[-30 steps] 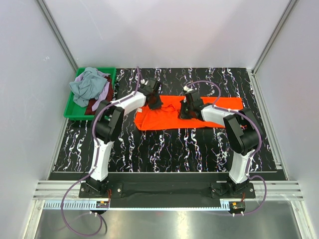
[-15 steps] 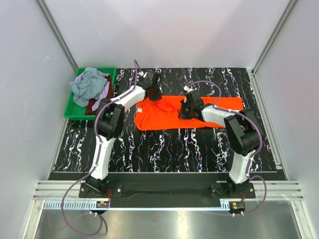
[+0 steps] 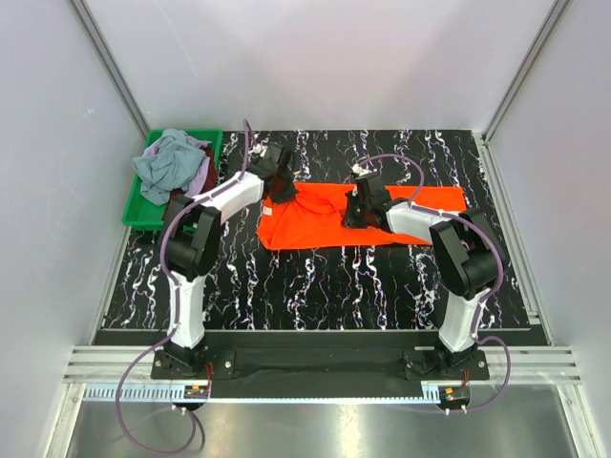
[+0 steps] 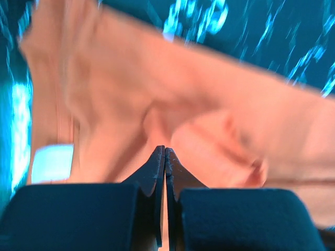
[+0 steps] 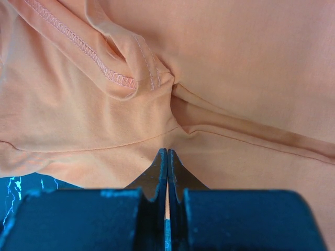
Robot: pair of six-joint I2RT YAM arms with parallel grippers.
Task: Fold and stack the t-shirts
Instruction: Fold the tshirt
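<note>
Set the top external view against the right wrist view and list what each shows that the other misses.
Only top external: the green bin heaped with other t-shirts, and the left gripper shut and empty above the left part of the orange t-shirt. Only right wrist: the stitched hem and the cloth lying smooth beneath the shut jaws. Both: the orange t-shirt, the right gripper shut just above it, and the marbled table.

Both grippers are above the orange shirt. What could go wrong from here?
The left gripper and right gripper each pinch the orange t-shirt only at the fingertips; a hard pull might slip it free. Cloth is creased near the right gripper, so the fold could set crooked. The green bin sits near the left gripper and might get bumped.
</note>
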